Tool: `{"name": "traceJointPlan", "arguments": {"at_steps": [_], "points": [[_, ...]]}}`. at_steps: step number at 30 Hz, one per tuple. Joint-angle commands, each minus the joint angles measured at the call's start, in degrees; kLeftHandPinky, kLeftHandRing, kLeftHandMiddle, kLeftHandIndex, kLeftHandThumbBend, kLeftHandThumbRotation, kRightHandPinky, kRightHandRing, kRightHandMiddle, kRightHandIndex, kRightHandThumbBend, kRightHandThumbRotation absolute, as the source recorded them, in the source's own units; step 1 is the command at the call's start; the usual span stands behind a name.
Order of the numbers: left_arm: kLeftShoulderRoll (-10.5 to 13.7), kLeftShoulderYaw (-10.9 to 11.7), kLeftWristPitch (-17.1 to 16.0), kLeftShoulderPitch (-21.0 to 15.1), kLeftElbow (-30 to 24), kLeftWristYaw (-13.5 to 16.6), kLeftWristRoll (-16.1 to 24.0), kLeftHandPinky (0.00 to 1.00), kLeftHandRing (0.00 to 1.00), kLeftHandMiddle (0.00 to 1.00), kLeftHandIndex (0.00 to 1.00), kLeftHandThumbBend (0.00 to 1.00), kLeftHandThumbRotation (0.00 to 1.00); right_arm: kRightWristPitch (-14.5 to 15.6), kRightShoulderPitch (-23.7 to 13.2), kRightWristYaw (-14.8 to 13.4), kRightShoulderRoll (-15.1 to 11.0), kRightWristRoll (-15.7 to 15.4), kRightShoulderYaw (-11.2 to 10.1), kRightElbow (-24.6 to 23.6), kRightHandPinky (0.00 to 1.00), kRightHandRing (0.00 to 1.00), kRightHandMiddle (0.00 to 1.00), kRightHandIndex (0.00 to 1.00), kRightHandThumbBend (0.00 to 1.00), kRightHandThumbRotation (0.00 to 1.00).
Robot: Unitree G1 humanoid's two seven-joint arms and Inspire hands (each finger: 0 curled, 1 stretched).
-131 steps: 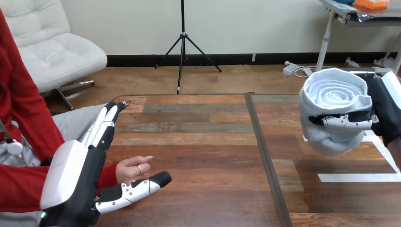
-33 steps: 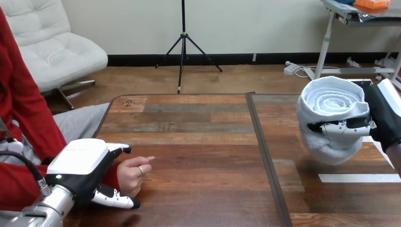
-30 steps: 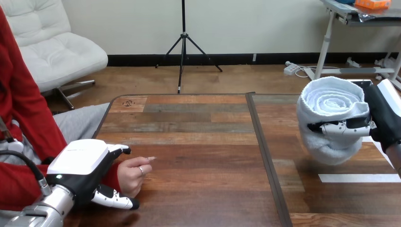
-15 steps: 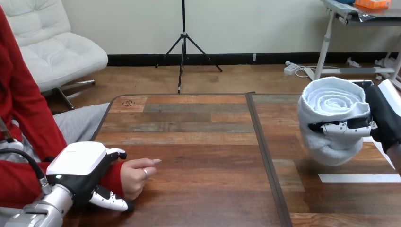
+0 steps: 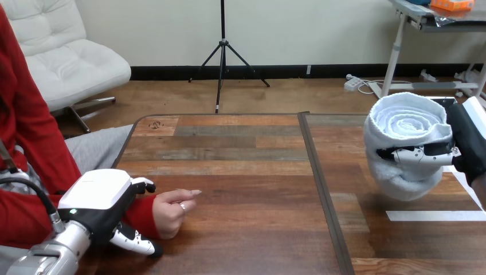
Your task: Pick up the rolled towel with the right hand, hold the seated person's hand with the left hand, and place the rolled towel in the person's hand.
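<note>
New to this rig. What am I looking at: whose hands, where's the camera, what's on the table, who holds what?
The camera sits on a humanoid robot's head and looks down over a wooden table. The black-and-white machine parts are the robot's own hands. Its left hand, at the lower left, is open at the red-sleeved wrist of a person seated at that side. The person's hand lies on the table. The robot's right hand, at the right edge, grips a rolled towel and holds it up off the table, spiral end upward. Strips of white tape lie on the wood below it. The towel is not yet in the person's hand.
</note>
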Motion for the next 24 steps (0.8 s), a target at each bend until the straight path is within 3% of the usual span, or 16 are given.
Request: {"name": "traceJointPlan", "arguments": {"at_steps": [1, 17, 24], "points": [[1.91, -0.62, 1.26, -3.27, 1.10, 1.15, 1.05, 0.78, 0.80, 0.80, 0.79, 1.00, 0.33, -0.90, -2.50, -0.08, -0.39, 1.49, -2.00, -3.00, 0.35, 0.40, 0.43, 0.43, 0.80, 0.00], [2.08, -0.84, 1.52, -3.34, 1.68, 2.25, 0.55, 0.76, 0.78, 0.78, 0.76, 1.00, 0.30, -0.97, -2.65, -0.08, -0.26, 1.50, -2.21, -3.01, 0.34, 0.38, 0.43, 0.43, 0.81, 0.00], [1.23, -0.15, 1.99, -3.05, 1.47, 3.24, -0.48, 0.69, 0.74, 0.75, 0.73, 0.99, 0.24, -0.33, -2.35, -0.56, -0.35, 1.07, -2.11, -3.89, 0.34, 0.38, 0.43, 0.43, 0.81, 0.00]]}}
